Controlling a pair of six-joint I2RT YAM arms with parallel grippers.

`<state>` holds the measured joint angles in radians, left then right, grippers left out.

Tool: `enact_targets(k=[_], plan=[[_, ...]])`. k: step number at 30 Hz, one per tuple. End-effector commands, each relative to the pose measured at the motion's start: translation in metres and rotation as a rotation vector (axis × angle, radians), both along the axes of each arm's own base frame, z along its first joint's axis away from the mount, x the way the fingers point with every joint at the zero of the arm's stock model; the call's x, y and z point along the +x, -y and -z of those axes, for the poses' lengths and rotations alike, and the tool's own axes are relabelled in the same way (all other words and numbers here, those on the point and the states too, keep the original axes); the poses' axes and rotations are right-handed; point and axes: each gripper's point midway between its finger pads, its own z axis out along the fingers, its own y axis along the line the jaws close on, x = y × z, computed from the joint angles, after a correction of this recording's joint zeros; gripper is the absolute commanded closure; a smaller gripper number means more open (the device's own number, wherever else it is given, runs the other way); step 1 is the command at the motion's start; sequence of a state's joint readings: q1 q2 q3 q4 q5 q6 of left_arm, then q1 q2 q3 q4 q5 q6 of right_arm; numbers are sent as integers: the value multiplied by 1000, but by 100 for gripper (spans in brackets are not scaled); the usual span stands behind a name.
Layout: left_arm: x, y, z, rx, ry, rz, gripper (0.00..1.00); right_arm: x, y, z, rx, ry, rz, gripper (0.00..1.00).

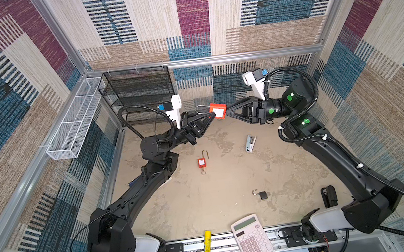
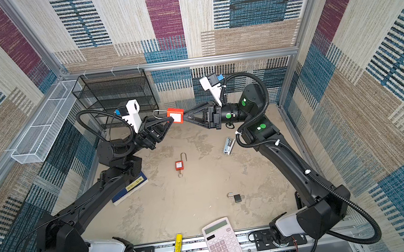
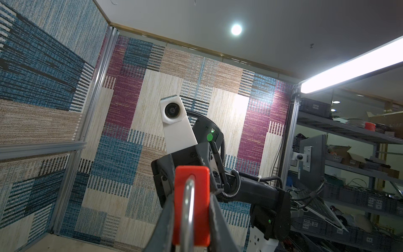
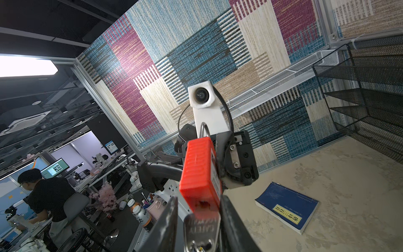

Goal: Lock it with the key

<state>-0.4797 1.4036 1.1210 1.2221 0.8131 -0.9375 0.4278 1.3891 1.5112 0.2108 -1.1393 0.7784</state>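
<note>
We see both arms raised and stretched toward each other above the far half of the desk (image 1: 217, 202), their hands meeting in mid-air. The left hand (image 1: 214, 115) is clenched on the body of the red padlock (image 1: 218, 111), which hangs clear of the desk with its shackle (image 1: 199, 108) lying back over that hand. The right hand (image 1: 227, 109) points at the opposite end, where the key (image 4: 201, 229) sits in the lock's underside. Its fingers (image 4: 234, 220) flank the key, but we cannot tell whether they press on it. Behind the arms stand a black mesh rack (image 1: 137, 92) and a white mesh basket (image 1: 73, 120) hung on the side rail. On the desk lie a second red padlock (image 1: 201, 162) with its shackle up, a stapler (image 1: 250, 143), a small black padlock (image 1: 263, 194) with its shackle open, and a blue book (image 2: 130, 187) partly under the left arm. A calculator (image 1: 251, 237) and a yellow tube (image 1: 206, 245) rest at the front edge.
</note>
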Motion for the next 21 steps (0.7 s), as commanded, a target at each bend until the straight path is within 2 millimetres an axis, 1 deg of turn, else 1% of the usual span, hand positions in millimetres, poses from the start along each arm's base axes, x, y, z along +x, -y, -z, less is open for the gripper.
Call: enact_targets(k=[1, 7, 12, 18, 21], plan=[[-4, -4, -10, -32, 40, -9, 100, 0, 0, -1, 4, 14, 10, 67], [-4, -5, -11, -33, 36, -7, 100, 1, 1, -1, 2, 25, 25, 67], [-2, -5, -10, -32, 30, -10, 100, 0, 1, -1, -2, 32, 27, 71], [0, -4, -9, -30, 21, -10, 100, -1, 2, -2, 1, 46, 29, 82], [1, -4, -8, -29, 17, -14, 100, -1, 2, -1, 0, 48, 33, 87]])
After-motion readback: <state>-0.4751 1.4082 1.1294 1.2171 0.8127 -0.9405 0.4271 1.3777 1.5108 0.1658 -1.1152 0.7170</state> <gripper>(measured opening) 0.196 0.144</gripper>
